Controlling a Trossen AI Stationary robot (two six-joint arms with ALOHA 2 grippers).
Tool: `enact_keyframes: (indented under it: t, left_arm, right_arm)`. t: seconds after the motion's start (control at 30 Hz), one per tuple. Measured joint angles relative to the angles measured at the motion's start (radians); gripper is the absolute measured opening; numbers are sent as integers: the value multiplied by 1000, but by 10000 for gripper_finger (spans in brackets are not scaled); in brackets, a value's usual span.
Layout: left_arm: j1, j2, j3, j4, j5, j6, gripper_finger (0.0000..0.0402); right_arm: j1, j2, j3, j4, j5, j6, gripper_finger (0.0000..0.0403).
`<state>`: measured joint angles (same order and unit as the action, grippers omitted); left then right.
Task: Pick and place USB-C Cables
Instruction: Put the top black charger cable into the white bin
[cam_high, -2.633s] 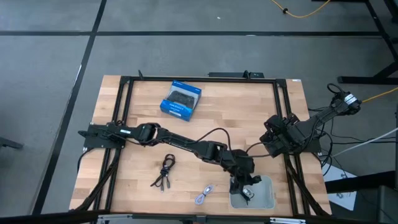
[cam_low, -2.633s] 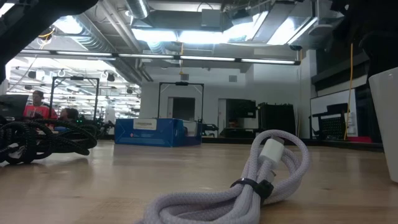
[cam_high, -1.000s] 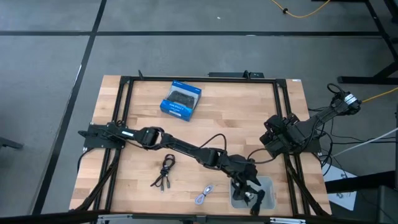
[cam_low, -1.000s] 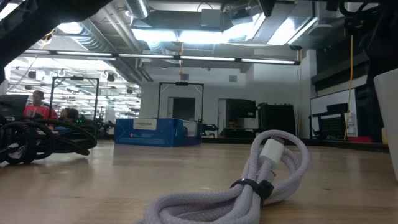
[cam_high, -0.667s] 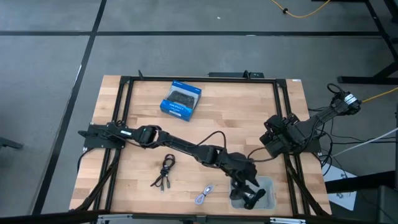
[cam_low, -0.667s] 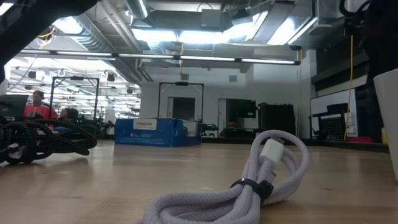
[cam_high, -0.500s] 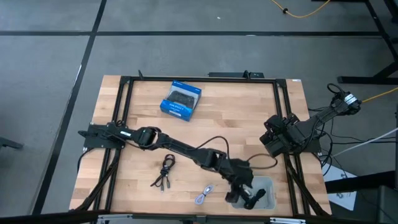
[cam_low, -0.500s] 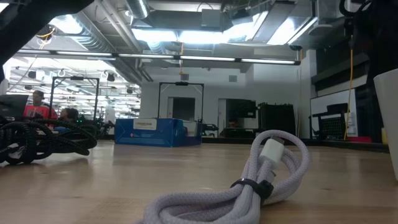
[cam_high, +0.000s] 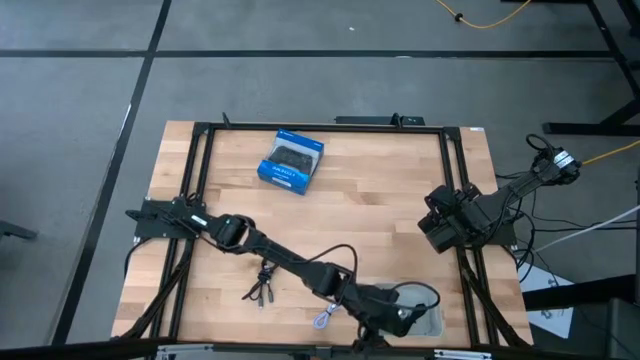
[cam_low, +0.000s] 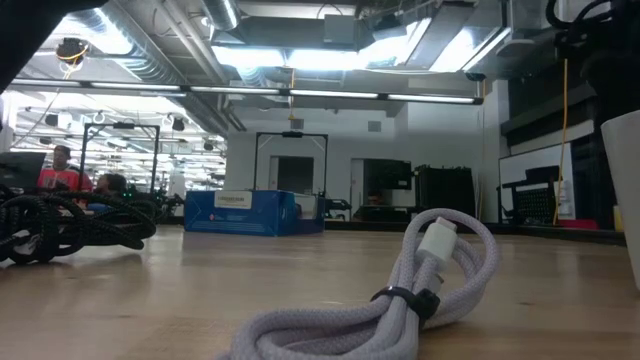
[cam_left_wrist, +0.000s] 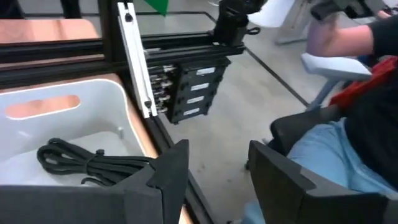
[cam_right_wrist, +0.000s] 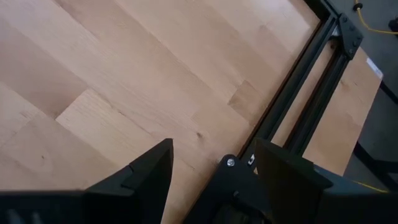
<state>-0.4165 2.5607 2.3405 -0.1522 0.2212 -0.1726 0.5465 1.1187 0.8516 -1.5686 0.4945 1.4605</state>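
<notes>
A black USB-C cable bundle lies on the floor of the white bin, which stands at the table's near right. My left gripper is open and holds nothing; it hangs at the bin's near-left side and points past the table's edge. A light grey cable lies on the wood near the front edge. Black cables lie left of it, partly under my left arm. My right gripper waits open over bare wood at the right.
A blue box sits at the far middle of the table. The black frame rail runs along the table's right side. A seated person is beyond the table's edge, in front of my left gripper.
My left arm has swung toward the table's near edge and a little left, carrying its gripper from above the bin to the bin's near-left side. My left gripper has let go of the black cable into the bin, and the cables on the table have stayed in place.
</notes>
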Motion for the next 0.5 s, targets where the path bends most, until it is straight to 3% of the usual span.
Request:
enact_keyframes:
  t: [0.27,0.5]
  left_arm:
    - [0,21,-1,82,-172,-1,95]
    - [-22,18,0,87,-205,90,12]
  right_arm:
    - [0,0,0,9,0,0,228]
    - [0,0,0,3,18,-2,228]
